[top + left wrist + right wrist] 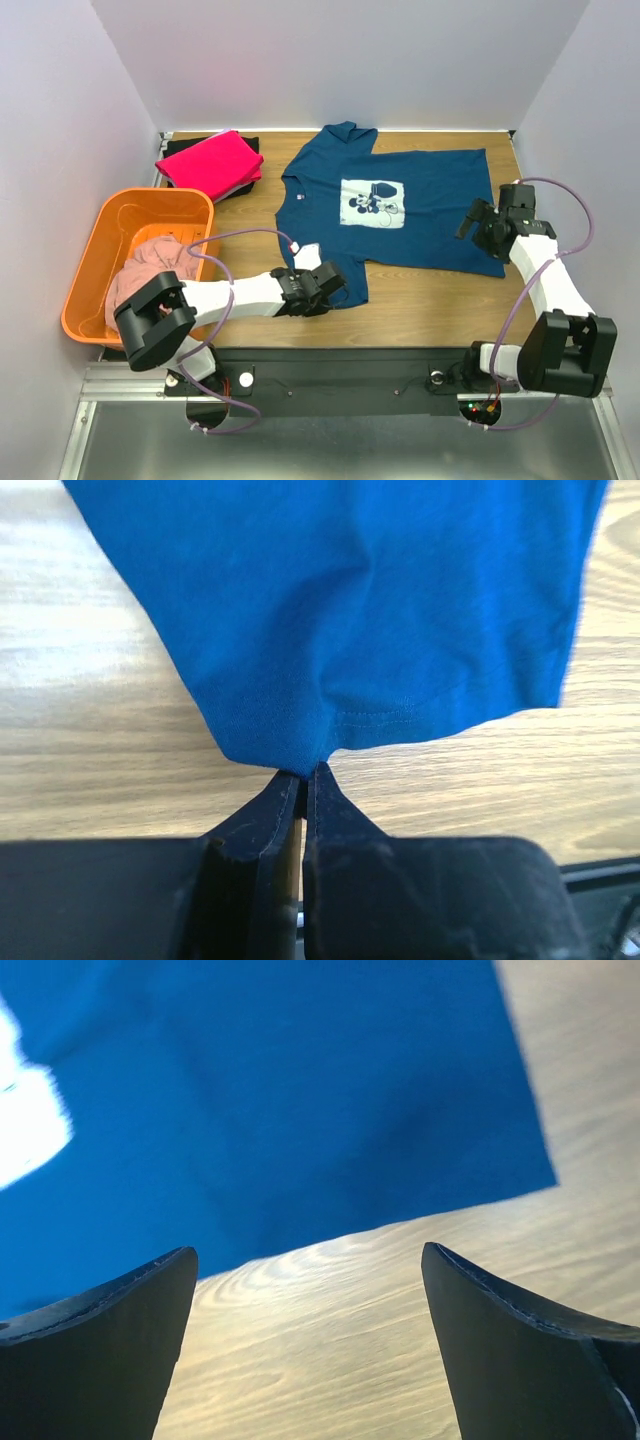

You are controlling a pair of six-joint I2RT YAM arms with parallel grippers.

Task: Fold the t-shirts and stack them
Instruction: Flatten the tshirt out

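Beside orange basket [152, 196], navy tee [445, 205] flat, left jaws pinching its edge, right jaws spread wide

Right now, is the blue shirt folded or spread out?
Spread out: the blue shirt lies flat, print up, its near sleeve pinched in the left gripper.

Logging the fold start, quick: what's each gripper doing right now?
Left gripper: closed, pinching the edge of the navy t-shirt.
Right gripper: open, holding nothing.
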